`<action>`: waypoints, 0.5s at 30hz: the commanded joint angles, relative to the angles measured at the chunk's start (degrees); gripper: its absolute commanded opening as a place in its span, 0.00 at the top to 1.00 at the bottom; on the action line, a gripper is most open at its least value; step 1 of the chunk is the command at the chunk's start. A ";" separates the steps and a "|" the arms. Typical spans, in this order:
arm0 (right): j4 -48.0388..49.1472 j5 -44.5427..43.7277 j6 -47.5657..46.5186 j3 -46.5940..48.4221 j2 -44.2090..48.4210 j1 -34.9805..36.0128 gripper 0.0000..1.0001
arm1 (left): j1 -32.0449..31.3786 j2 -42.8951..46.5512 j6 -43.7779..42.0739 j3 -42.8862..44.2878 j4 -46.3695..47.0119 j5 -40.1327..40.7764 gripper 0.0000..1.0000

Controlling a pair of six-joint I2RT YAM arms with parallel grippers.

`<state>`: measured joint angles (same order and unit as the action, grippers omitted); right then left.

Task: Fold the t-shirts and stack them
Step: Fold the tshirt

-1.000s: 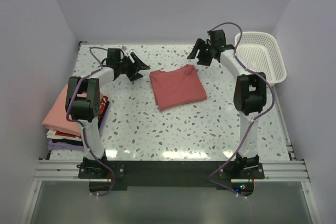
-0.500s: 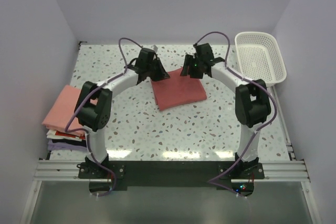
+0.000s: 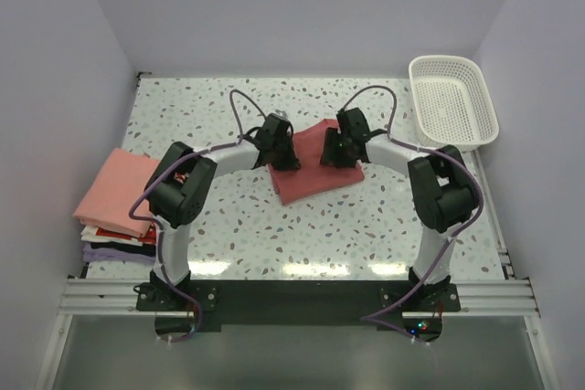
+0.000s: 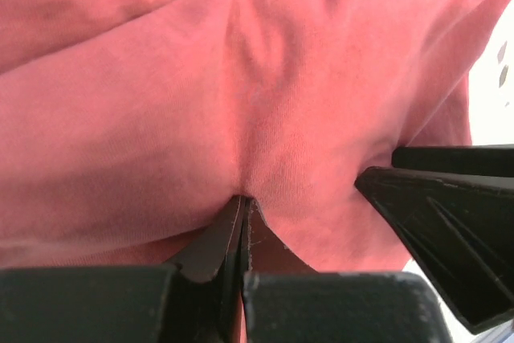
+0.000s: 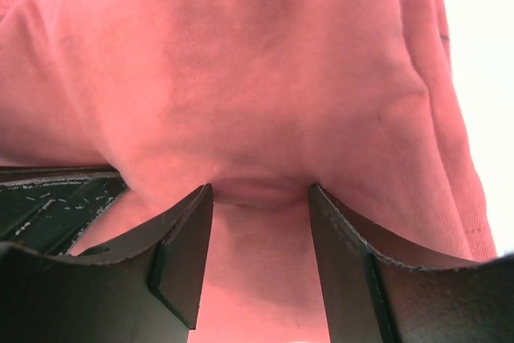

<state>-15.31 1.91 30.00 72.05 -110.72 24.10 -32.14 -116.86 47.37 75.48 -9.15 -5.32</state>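
Note:
A brick-red t-shirt (image 3: 315, 180), folded into a rough square, lies mid-table. Both grippers are down on its far half. My left gripper (image 3: 285, 154) is on the left part, and in the left wrist view it (image 4: 242, 198) is shut, with a puckered ridge of the red cloth (image 4: 257, 78) pinched at its tips. My right gripper (image 3: 331, 152) is on the right part. Seen from the right wrist, it (image 5: 259, 190) is open, its fingers (image 5: 185, 238) pressed into the shirt (image 5: 265, 62) with a bulge of cloth between them.
A stack of folded t-shirts (image 3: 114, 187), salmon-pink on top with lavender (image 3: 101, 248) lower down, sits at the table's left edge. A white lattice basket (image 3: 454, 102) stands at the back right. The right gripper's finger (image 4: 450, 222) shows close beside my left one.
Both arms swung in from the back of the table and came down onto the red t-shirt. The left gripper went from open to shut on the cloth. The right jaws narrowed a little.

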 commanded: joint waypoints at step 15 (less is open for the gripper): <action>2.67 0.99 16.49 -44.98 40.74 12.99 0.46 | -16.54 29.65 11.33 -39.60 2.82 5.15 1.00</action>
<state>-6.85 4.67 42.72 30.24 -73.60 36.14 -47.07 -90.70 55.48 41.21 -2.42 -2.81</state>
